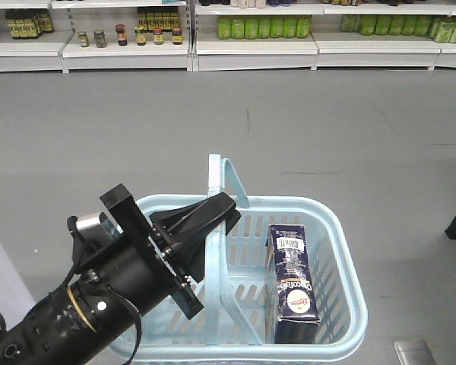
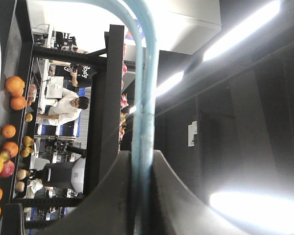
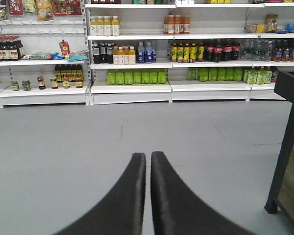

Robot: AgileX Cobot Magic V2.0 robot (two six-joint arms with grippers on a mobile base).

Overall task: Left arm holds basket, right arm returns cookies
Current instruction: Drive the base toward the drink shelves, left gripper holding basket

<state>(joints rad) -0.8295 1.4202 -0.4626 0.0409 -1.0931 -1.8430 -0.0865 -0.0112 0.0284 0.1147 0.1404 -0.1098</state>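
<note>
Clamps left fingers (image 1: 205,217) on a handle (image 2: 143,122) of the basket (image 1: 289,201). Carries cookies (image 1: 290,281) in the basket's right half, barcode end far. Holds right fingers (image 3: 132,196) almost touching, facing far shelves (image 3: 137,90) of bottles; dark stand (image 3: 290,122) at right.

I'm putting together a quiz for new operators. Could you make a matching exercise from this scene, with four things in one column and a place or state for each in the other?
Column A
1. left gripper
2. right gripper
3. cookie box
4. green bottles

Column B
a. shut, holding nothing
b. on a shelf across the floor
c. shut on the basket handle
d. inside the basket

Pairs: 1-c, 2-a, 3-d, 4-b
</note>
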